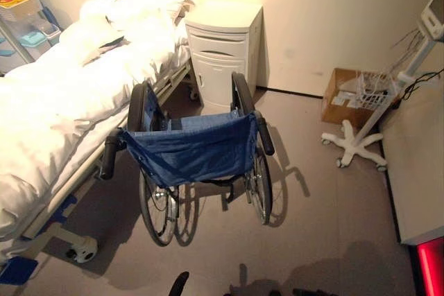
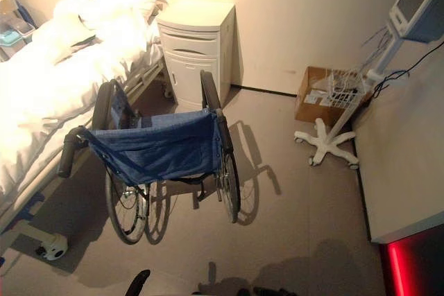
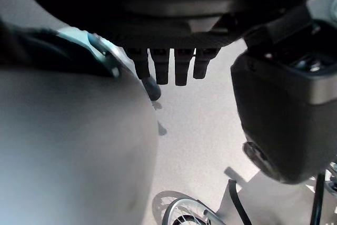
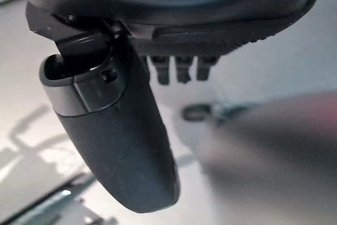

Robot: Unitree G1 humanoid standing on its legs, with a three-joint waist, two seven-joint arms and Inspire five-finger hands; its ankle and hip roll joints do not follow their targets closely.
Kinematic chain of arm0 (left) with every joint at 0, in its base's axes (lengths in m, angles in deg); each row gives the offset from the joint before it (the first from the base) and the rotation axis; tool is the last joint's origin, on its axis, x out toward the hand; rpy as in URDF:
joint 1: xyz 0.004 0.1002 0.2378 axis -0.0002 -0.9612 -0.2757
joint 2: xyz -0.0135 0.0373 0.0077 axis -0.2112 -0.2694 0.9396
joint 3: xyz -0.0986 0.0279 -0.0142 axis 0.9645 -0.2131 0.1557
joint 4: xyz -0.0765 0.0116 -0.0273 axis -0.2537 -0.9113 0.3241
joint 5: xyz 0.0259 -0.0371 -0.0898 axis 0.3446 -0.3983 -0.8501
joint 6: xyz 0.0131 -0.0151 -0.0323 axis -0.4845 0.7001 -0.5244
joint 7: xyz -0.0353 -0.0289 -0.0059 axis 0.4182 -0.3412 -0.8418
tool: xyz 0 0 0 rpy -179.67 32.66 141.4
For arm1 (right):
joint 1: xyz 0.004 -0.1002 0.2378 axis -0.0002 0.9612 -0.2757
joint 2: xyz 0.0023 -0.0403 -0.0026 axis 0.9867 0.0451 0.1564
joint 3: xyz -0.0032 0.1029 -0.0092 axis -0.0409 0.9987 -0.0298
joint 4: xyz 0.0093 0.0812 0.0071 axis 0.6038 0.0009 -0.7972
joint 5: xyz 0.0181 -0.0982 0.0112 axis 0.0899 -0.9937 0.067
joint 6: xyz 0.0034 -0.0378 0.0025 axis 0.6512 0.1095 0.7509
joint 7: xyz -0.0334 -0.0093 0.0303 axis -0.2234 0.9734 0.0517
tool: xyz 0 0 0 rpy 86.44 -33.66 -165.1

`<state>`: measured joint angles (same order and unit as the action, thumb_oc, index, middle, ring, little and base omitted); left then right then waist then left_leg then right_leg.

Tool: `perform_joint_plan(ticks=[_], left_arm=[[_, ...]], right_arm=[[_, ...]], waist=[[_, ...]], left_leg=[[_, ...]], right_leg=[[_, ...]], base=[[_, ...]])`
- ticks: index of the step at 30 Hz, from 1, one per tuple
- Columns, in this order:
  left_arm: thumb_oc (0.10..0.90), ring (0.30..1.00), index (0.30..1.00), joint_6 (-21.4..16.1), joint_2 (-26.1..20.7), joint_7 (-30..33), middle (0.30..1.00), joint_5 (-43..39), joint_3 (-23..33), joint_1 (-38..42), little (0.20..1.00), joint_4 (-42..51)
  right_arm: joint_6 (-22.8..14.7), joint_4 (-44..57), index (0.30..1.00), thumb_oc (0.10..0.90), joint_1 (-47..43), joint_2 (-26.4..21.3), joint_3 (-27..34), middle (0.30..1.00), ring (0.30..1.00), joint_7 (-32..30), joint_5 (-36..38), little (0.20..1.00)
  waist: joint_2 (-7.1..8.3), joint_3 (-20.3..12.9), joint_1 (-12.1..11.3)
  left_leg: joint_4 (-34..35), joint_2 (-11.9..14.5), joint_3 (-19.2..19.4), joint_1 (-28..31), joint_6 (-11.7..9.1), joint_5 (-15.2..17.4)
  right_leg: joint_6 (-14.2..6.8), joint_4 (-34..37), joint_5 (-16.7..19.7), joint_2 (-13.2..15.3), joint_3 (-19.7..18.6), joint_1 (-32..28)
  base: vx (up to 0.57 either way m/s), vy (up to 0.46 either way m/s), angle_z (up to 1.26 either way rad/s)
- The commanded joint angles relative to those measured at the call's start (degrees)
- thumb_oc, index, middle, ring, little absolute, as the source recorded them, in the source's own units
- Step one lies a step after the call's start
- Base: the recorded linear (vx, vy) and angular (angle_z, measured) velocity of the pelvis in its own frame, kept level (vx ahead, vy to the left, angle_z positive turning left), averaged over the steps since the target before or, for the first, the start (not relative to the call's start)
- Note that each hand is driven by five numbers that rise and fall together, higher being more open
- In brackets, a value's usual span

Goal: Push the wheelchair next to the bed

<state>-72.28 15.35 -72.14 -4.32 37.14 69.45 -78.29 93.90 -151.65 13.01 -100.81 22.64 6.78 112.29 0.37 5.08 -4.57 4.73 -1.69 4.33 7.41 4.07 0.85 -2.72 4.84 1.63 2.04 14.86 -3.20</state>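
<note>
bed [image 1: 48, 95]: far left, white duvet and pillows, its near-side rail running beside the chair.
wheelchair [image 1: 198, 147]: mid-floor, blue sling back toward us, front pointing at the far wall; its left wheel sits just beside the bed frame, left push grip [image 1: 109, 156] near the mattress edge. We judge it already lies next to the bed; this could be a finished push or a chair that was parked there all along, we can't tell which.
cabinet [image 1: 222, 50]: white bedside unit just beyond the chair's front, so little room to roll further.
right push grip [image 1: 266, 136]: free, nothing on it.
monitor stand [image 1: 357, 143]: far right on a star base, cardboard box [image 1: 340, 95] behind it, well apart from the chair.
left hand [image 3: 174, 64]: fingers hang straight and relaxed, holding nothing, floor past them.
right hand [image 4: 181, 67]: fingers straight, thumb [image 4: 116, 135] out, holding nothing.
doing it well: if we push any more, we take both grips evenly, keep the chair parallel to the rail, go slow, stop short of the cabinet.
</note>
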Motion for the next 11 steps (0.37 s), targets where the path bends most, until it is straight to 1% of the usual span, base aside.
perform_joint_plan(ticks=[1, 5, 11], left_arm=[[0.800, 0.900, 0.900, -4.1, -1.0, 4.7, 0.900, 15.7, -4.5, 3.7, 0.900, -4.3], [0.800, 0.900, 0.900, -4.0, -2.1, 7.6, 0.900, 18.3, -6.5, 4.7, 0.900, -5.7], [0.800, 0.900, 0.900, -3.4, -1.5, 8.8, 0.900, 18.3, -7.6, 5.8, 0.900, -6.4]], right_arm=[[2.4, -2.4, 0.900, 0.800, -1.3, -0.8, -4.0, 0.900, 0.900, 3.9, -2.8, 0.900], [3.6, -4.3, 0.900, 0.800, -1.9, -0.8, -4.2, 0.900, 0.900, 3.7, -1.2, 0.900], [2.6, -6.2, 0.900, 0.800, -2.6, -0.3, -4.2, 0.900, 0.900, 3.7, -1.5, 0.900]], waist=[[0.46, 0.4, 0.4], [0.15, 0.1, 0.7], [-0.03, -0.3, 1.1]], left_leg=[[-0.2, 0.8, 0.4, -2.0, -4.9, 0.7], [-0.2, 0.7, 0.5, -1.5, -4.7, 0.9], [-0.3, 0.6, 0.6, -1.2, -4.5, 1.2]], right_leg=[[-4.4, -0.8, -0.4, 2.4, 1.0, -2.3], [-4.2, -0.9, -0.6, 2.1, 0.4, -2.5], [-4.0, -1.1, -0.7, 1.9, -0.1, -2.4]], base=[[-0.01, 0.000, -0.05], [0.00, 0.010, -0.05], [0.00, 0.003, -0.01]])
